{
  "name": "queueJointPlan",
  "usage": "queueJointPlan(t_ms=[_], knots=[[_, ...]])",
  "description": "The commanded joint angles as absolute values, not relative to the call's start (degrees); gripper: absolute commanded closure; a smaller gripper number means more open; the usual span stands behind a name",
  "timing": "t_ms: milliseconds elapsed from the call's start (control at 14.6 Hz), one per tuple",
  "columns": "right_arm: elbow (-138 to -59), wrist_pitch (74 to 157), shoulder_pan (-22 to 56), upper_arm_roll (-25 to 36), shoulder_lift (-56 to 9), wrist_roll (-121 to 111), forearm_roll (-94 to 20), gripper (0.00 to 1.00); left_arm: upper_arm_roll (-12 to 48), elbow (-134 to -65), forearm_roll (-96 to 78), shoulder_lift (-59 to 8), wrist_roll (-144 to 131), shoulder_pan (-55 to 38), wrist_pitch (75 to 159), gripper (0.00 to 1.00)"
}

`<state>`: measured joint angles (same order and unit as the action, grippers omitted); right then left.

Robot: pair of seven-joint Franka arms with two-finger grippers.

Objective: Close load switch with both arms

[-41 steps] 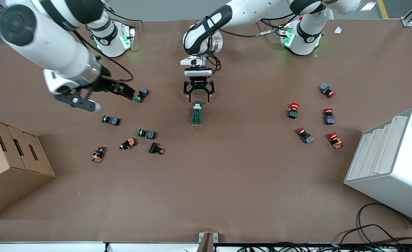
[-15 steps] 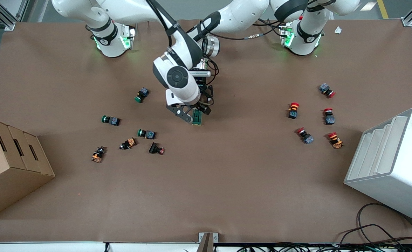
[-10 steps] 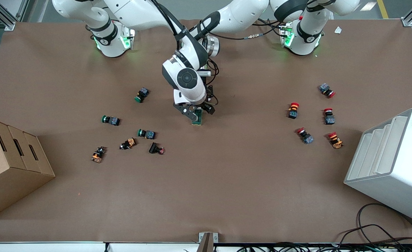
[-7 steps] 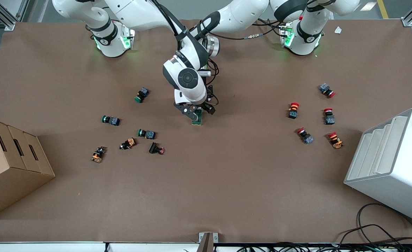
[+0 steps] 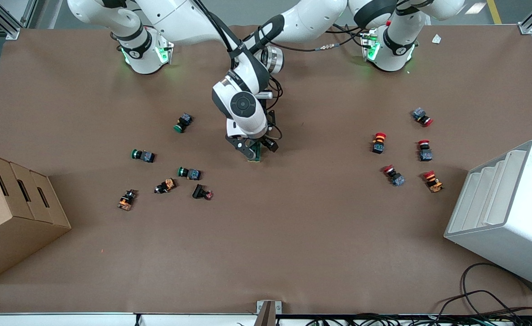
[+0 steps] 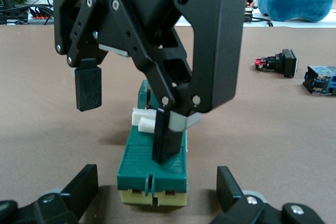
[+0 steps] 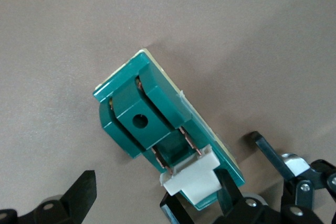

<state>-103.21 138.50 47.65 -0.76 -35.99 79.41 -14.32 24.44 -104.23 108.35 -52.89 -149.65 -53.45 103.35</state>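
Observation:
The load switch (image 5: 258, 156), dark green with a cream base, lies at the table's middle, mostly under the right arm's wrist. In the left wrist view the load switch (image 6: 153, 165) shows its white lever (image 6: 144, 119). My left gripper (image 6: 157, 188) is open and low, with a finger on each side of the switch's end, not touching it. My right gripper (image 5: 253, 149) is open over the switch. In the left wrist view one of the right gripper's fingers (image 6: 167, 142) rests on the switch top beside the lever. The right wrist view shows the switch (image 7: 140, 109) and its lever (image 7: 193, 181) at my right gripper (image 7: 152, 199).
Green-capped push-buttons (image 5: 182, 122) (image 5: 143, 155) (image 5: 189, 173) lie toward the right arm's end, beside a cardboard box (image 5: 12, 213). Red mushroom buttons (image 5: 378, 142) (image 5: 425, 150) lie toward the left arm's end, beside a white rack (image 5: 505, 213).
The right arm swung in from its end of the table and lowered its open gripper onto the switch. Over the last second it only edged a little along it. The left gripper stayed put.

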Motion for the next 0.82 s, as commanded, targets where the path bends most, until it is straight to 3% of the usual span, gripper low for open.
queueJointPlan(t_ms=[0, 205, 753], knots=[[-100.82, 138.78, 46.94, -0.26, -35.86, 79.37, -15.21, 0.0, 23.91, -103.71, 108.98, -55.02, -150.91, -53.79, 103.45, 0.0], [-95.99, 132.03, 45.8, 0.0, -35.86, 79.19, -15.12, 0.0, 23.91, -103.71, 108.98, -55.02, -150.91, -53.79, 103.45, 0.0], [-94.22, 132.28, 44.56, 0.0, -36.12, 78.93, -14.94, 0.0, 23.82, -103.71, 108.98, -55.28, -150.91, -53.61, 103.45, 0.0]])
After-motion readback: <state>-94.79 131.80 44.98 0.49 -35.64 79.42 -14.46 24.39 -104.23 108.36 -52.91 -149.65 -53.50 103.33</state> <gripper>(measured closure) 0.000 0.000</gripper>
